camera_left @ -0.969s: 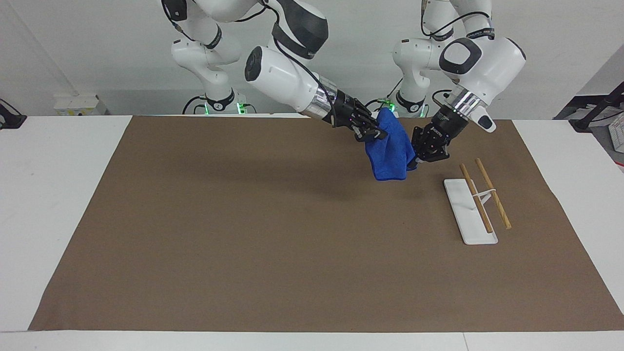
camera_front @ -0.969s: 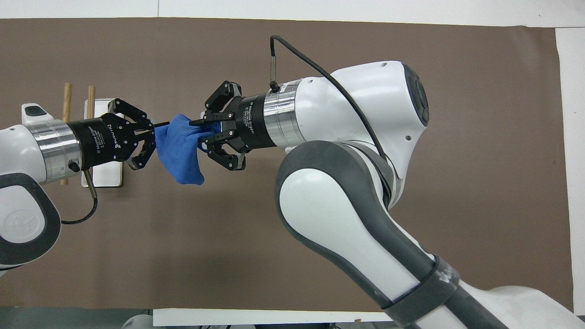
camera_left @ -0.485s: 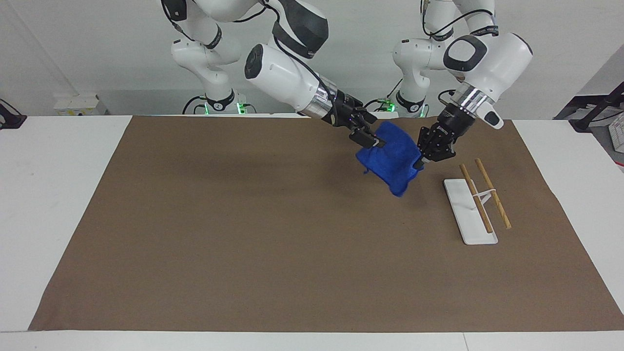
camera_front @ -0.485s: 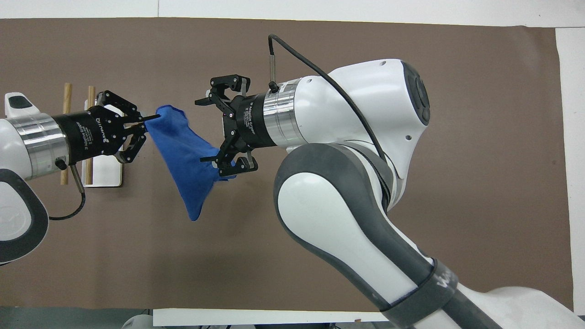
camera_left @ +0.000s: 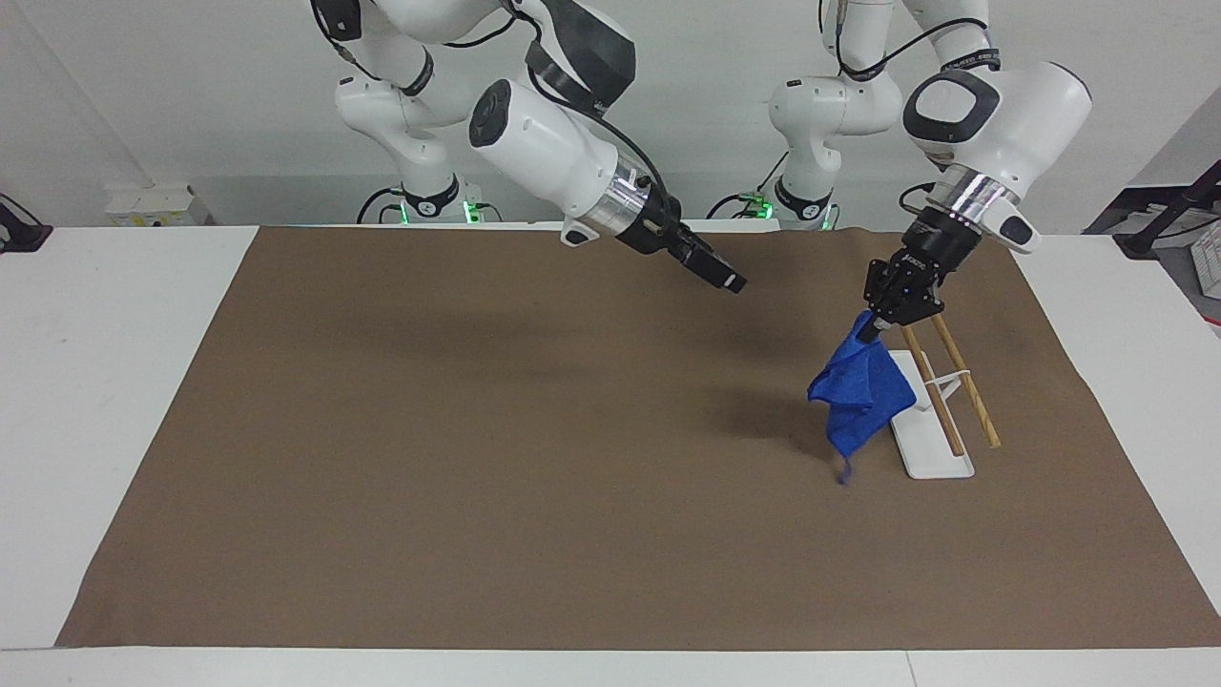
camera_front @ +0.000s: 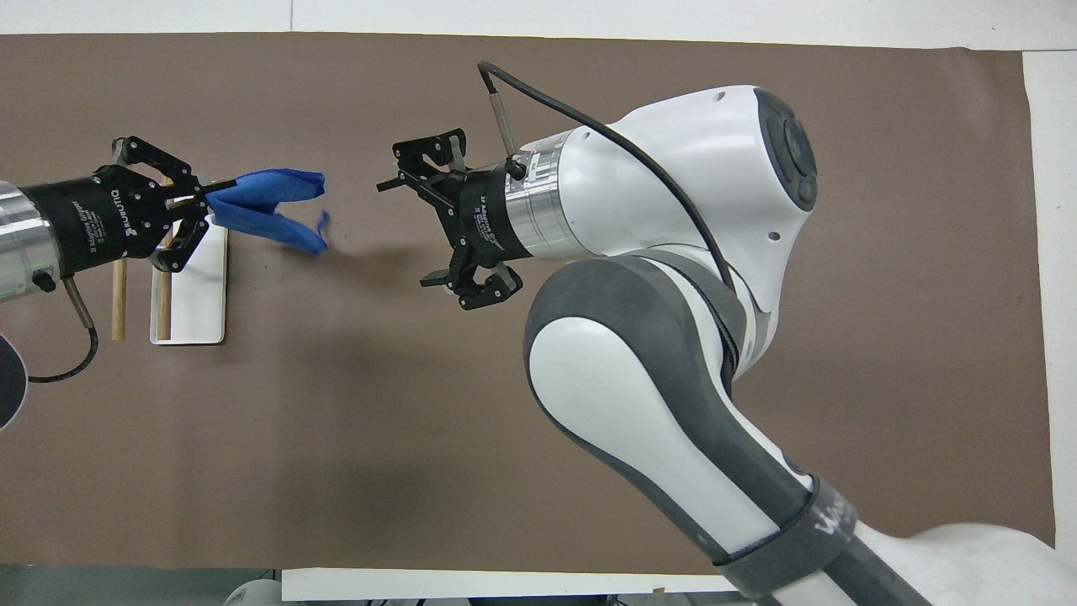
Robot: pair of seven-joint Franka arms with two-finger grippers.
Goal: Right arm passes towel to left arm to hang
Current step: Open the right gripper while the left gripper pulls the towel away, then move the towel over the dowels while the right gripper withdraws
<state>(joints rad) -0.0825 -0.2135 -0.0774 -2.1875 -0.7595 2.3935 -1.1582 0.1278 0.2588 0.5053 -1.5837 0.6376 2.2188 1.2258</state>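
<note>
Left claw: pinching towel by its top corner
Right claw: spread, empty, drawing back
Rack: just beside my hanging towel

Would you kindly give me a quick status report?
Left gripper shut on towel, over rack. Right gripper open, empty, over mat. Path unobstructed.
</note>
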